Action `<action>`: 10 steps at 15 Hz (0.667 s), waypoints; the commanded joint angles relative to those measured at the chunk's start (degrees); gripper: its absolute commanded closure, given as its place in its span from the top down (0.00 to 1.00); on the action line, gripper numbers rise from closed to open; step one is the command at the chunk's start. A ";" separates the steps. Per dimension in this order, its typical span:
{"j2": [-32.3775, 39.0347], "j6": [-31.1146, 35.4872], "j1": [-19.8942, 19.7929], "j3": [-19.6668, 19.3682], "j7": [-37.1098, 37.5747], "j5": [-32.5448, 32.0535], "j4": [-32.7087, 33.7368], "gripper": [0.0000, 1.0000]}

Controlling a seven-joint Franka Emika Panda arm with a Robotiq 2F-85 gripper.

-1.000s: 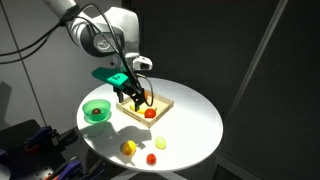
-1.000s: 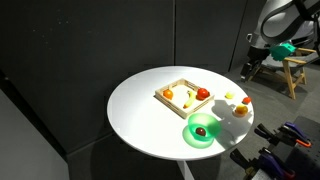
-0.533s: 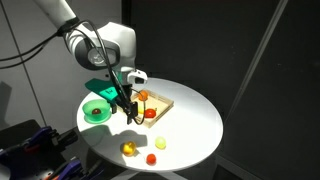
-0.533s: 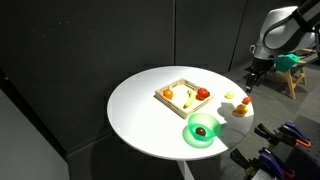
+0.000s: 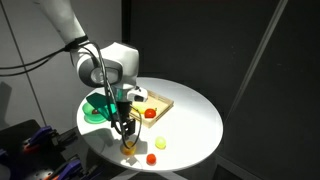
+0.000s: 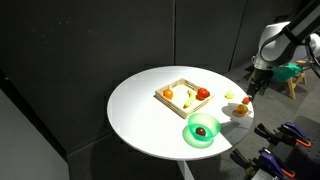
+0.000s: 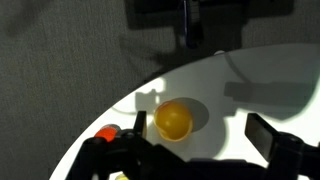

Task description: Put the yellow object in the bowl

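Pincer (image 5: 125, 133): spread wide, hovering just above small round plain yellow fruit-like piece (image 7: 173, 121) near edge of white round tabletop (image 5: 195, 115). Step: approach, nothing gripped. Next: lower, close, lift, carry to small bright-green round bowl (image 5: 88, 104) beyond.

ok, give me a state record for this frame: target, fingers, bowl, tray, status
target: yellow object, on the white table near its edge
fingers: gripper open, over the yellow object, which shows between the fingers in the wrist view
bowl: green bowl, holds a red ball
tray: wooden tray, small pieces inside
status: yellow object not yet in bowl
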 commanded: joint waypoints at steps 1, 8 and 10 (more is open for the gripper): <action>4.15 4.00 -0.58 0.08 2.42 0.41 1.03 1.00; 9.52 10.23 -1.13 0.75 2.77 1.60 2.09 1.00; 10.69 10.50 -1.25 0.89 2.85 2.18 3.15 1.00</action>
